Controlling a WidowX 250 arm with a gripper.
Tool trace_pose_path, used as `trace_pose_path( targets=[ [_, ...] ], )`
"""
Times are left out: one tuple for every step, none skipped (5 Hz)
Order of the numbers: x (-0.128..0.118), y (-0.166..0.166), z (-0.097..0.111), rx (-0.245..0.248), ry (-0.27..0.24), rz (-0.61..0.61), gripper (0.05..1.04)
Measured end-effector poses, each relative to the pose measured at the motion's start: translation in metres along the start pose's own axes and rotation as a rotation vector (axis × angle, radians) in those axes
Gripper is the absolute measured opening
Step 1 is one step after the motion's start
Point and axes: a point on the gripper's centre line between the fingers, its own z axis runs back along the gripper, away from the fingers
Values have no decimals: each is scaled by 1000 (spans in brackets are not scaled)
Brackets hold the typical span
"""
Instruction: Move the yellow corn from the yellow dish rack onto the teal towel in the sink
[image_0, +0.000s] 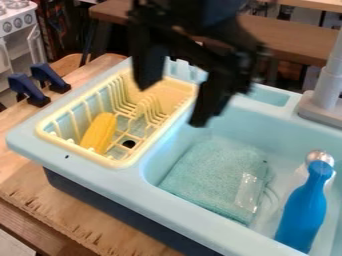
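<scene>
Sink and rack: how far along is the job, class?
Looks done: a long yellow piece lies in the rack. In hand: nothing visible; the open gripper hangs above the sink unit. Possibly left: the folded cloth and blue bottle in the basin, though whether either should move can't be told.

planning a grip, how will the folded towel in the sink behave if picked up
The towel looks fuzzy and soft, so it will probably sag rather than stay stiff. Being folded, it may open out if pinched by one edge. The shiny strip on top could be slicker than the rest.
</scene>
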Motion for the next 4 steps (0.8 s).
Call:
trace_pose_path(
  targets=[
    [-3,23,-9,26,15,77,1002],
    [-8,46,-16,12,11,183,1002],
    [-7,62,-29,-27,11,237,1002],
    [-1,75,-43,-39,-5,211,1002]
  ],
)
